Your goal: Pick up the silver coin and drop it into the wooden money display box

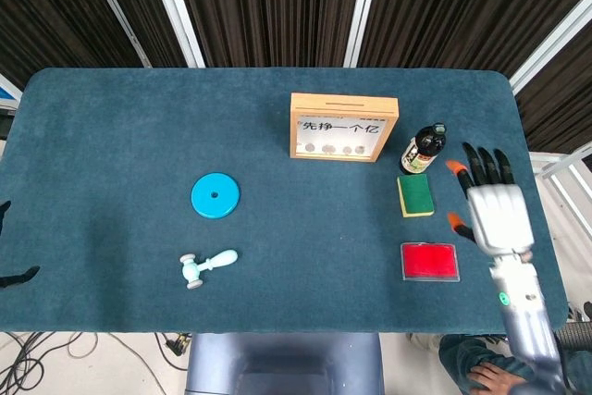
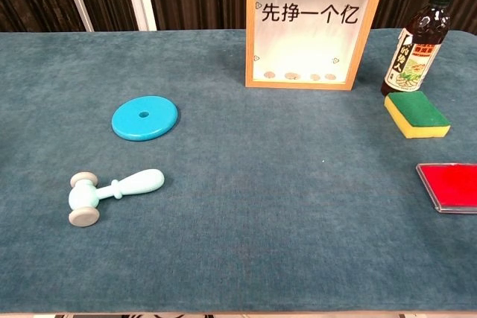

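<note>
The right hand [image 1: 498, 212] hovers over the right edge of the blue-carpeted counter [image 1: 111, 136], its black, orange-tipped fingers [image 1: 474, 166] spread and holding nothing. The wooden money display box [image 1: 344, 126] stands well to their left, beyond the dark glass bottle [image 1: 423, 149] and green-and-yellow sponge [image 1: 416, 196]. No loose silver coin can be made out.

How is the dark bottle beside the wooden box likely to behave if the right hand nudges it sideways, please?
The bottle stands upright, tall on a narrow base, so a push near its cap would probably tip it. It looks round, so once down it may roll on the table. The sponge lies just in front and might stop it. The right hand hovers nearby, fingers apart.
</note>
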Robot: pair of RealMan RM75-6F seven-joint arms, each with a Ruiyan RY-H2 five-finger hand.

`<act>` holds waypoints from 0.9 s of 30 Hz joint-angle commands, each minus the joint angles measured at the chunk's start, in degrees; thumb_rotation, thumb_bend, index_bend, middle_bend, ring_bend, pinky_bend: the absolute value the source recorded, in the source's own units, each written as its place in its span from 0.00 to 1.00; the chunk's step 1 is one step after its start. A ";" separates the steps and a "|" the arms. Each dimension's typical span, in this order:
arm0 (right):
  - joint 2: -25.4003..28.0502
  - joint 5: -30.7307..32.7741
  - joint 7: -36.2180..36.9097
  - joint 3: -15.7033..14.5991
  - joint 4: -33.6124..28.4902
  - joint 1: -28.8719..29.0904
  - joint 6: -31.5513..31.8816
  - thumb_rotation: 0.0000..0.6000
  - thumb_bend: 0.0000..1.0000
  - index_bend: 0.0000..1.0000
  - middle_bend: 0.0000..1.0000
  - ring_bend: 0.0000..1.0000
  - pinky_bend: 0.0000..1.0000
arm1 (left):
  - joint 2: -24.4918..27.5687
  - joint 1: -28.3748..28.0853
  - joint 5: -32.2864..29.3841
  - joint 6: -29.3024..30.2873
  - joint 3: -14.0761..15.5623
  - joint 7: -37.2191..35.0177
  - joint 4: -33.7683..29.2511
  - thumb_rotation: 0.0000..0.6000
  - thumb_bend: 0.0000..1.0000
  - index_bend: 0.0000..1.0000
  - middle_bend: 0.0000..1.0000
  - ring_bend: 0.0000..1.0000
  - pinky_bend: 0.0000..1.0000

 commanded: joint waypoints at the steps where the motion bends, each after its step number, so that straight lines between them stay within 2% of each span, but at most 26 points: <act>1: -0.67 -8.91 2.86 -6.80 1.18 -8.78 7.17 1.00 0.30 0.21 0.03 0.00 0.00 | -0.35 -0.27 0.69 -0.31 0.35 0.42 0.33 1.00 0.07 0.04 0.00 0.00 0.06; 6: -2.78 -10.85 4.78 -8.36 7.06 -13.13 7.76 1.00 0.30 0.21 0.03 0.00 0.00 | -1.31 -0.83 1.76 -0.98 0.95 1.35 1.52 1.00 0.07 0.05 0.00 0.00 0.06; 12: -5.12 -11.81 7.13 -7.28 13.93 -16.46 8.44 1.00 0.30 0.17 0.03 0.00 0.00 | -2.91 -0.83 4.68 0.74 1.65 2.55 2.78 1.00 0.07 0.05 0.00 0.00 0.05; 20: -5.66 -12.37 10.81 -6.16 16.43 -18.11 6.04 1.00 0.30 0.07 0.03 0.00 0.00 | -3.44 -0.14 6.67 2.61 2.25 2.99 2.81 1.00 0.07 0.05 0.00 0.00 0.05; 27: -5.11 -12.28 12.15 -5.35 16.11 -18.90 2.81 1.00 0.30 0.07 0.03 0.00 0.00 | -4.40 0.18 9.33 4.76 2.35 2.57 3.61 1.00 0.07 0.05 0.00 0.00 0.03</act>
